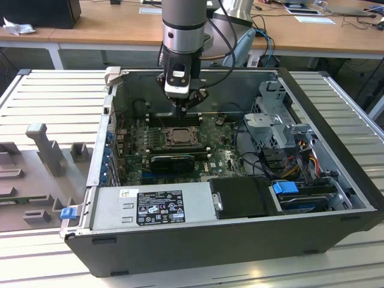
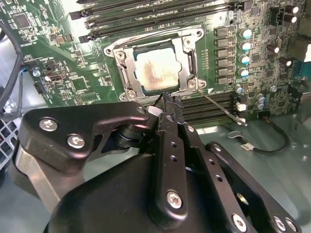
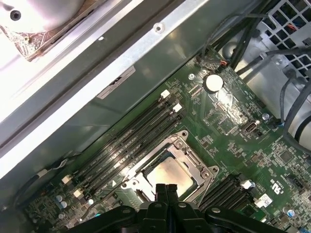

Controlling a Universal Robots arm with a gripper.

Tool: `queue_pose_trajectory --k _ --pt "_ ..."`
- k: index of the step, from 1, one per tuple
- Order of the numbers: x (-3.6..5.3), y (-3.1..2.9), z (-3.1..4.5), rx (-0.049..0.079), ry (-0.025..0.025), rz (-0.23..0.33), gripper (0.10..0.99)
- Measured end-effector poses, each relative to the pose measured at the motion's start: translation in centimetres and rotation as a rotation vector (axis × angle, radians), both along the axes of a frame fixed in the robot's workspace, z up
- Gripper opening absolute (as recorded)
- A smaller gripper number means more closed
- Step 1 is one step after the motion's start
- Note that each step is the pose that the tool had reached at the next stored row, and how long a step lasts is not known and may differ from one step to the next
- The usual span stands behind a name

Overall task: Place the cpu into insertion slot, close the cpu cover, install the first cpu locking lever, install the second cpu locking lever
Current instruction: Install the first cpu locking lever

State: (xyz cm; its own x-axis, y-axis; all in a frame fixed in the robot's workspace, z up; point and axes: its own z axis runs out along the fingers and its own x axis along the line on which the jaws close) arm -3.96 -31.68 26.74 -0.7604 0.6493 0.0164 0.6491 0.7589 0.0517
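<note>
**Q:** Exterior view, near edge first: what is in the computer case [image 1: 198, 252]?

**A:** The grey power supply [image 1: 150, 207] lies nearest, with a black drive bay [image 1: 243, 197] at its 3 o'clock. Beyond them is the green motherboard [image 1: 222, 157]. The insertion slot [image 1: 180, 137] sits at 12 o'clock from the power supply. The claw [image 1: 184, 111] hangs just above the slot's far edge. The case rests on a ribbed metal tabletop [image 1: 354, 114].

**Q:** State of the claw?

**A:** Closed. In the first wrist view its two fingers [image 3: 162, 191] press together with nothing between them.

**Q:** Location of the cpu?

**A:** Seated in the slot. The exterior view leaves it too small to judge. The second wrist view shows the pale top of the cpu [image 2: 156, 70] through the window of the cpu cover [image 2: 128, 73], which lies flat over it.

**Q:** What else does the second wrist view supply?

**A:** A thin locking lever [image 2: 221, 106] runs from a corner of the slot out across a bank of memory slots [image 2: 218, 97]. The claw tips are just beside that corner. Contact cannot be confirmed.

**Q:** And the first wrist view?

**A:** The far side: a coin cell [image 3: 212, 82] on the board, then the grey case wall [image 3: 146, 63].
</note>
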Motion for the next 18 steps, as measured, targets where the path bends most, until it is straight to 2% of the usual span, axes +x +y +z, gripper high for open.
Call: queue_pose_trajectory --k 18 --pt "0.00 0.00 0.00 0.000 0.0001 0.105 0.106"
